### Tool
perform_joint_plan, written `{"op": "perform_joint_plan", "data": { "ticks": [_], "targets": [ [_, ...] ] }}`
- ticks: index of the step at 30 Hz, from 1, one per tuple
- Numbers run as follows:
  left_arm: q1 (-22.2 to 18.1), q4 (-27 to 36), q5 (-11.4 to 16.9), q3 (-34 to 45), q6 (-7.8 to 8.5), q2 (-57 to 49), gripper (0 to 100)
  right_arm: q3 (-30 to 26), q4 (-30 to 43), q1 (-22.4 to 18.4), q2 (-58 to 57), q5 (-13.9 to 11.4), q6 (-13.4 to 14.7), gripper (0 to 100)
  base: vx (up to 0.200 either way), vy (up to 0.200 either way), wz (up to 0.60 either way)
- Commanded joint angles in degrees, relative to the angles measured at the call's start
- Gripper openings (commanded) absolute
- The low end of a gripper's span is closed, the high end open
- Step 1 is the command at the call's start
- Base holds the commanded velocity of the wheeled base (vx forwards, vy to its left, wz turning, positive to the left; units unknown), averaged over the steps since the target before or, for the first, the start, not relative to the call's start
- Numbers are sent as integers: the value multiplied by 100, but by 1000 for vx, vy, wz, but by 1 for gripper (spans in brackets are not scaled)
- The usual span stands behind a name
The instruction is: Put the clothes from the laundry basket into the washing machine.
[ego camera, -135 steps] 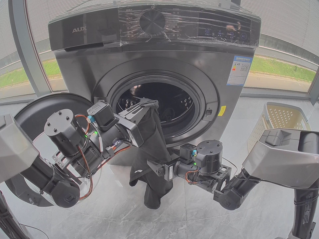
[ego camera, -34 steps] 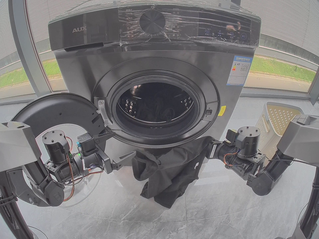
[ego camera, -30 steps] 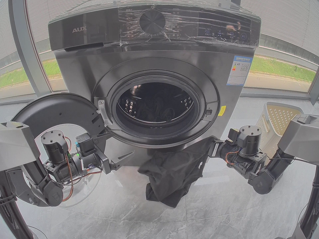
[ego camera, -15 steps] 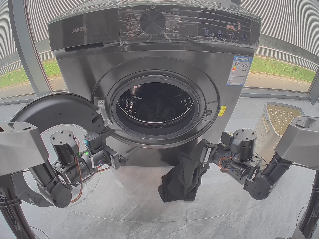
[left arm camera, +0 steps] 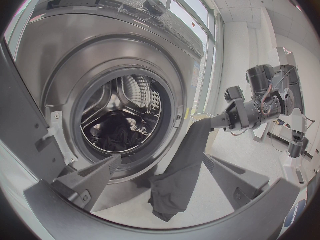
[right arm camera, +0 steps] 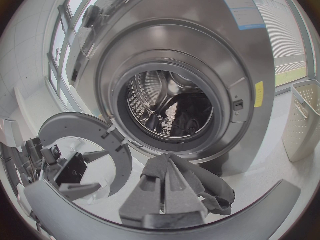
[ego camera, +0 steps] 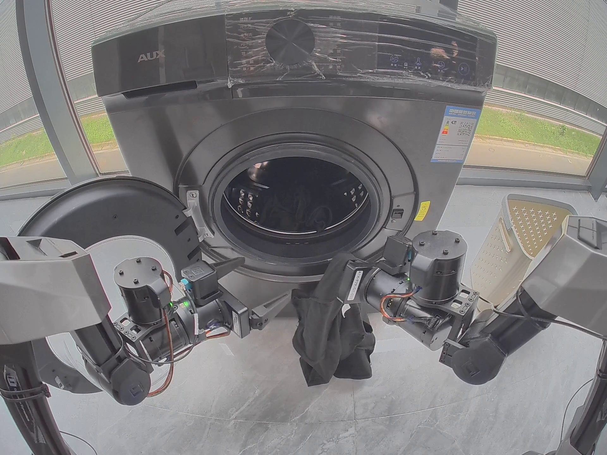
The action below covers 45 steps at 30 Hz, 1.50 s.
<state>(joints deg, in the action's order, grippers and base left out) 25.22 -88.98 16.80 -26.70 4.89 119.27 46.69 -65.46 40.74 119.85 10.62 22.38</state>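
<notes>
A black garment hangs from my right gripper, which is shut on its top edge just below the washing machine's open porthole; its lower end hangs free above the floor. The right wrist view has the two fingers pressed together on the cloth. My left gripper stands open, low and to the left of the garment, with nothing between its fingers. Dark clothes lie inside the drum. The cream laundry basket stands at the right of the machine.
The round door is swung fully open to the left, behind my left arm. The grey tiled floor in front of the machine is bare. Glass walls stand behind the machine.
My right gripper has carried the garment left and slightly up, to under the porthole, so the cloth now hangs bunched. The left arm has moved right, toward the garment, still open.
</notes>
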Motion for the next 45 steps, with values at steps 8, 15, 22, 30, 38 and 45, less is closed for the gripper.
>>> {"op": "perform_joint_plan", "data": {
  "ticks": [8,15,22,30,38,45],
  "targets": [
    [352,-23,315,51,-5,228,100,68,-81,417,-5,-7,12,0,0,0,0],
    [422,-32,447,-152,-32,395,100,68,-81,479,21,2,12,0,0,0,0],
    [378,-32,456,-538,-58,650,100,42,-89,619,48,2,12,0,0,0,0],
    [387,-32,456,-635,-67,747,100,33,-89,716,48,19,12,0,0,0,0],
    [334,-41,447,-881,-93,896,0,-20,-204,716,56,19,3,0,0,0,0],
    [308,-41,447,-916,-102,922,0,-64,-212,716,92,19,3,0,0,0,0]
  ]
}}
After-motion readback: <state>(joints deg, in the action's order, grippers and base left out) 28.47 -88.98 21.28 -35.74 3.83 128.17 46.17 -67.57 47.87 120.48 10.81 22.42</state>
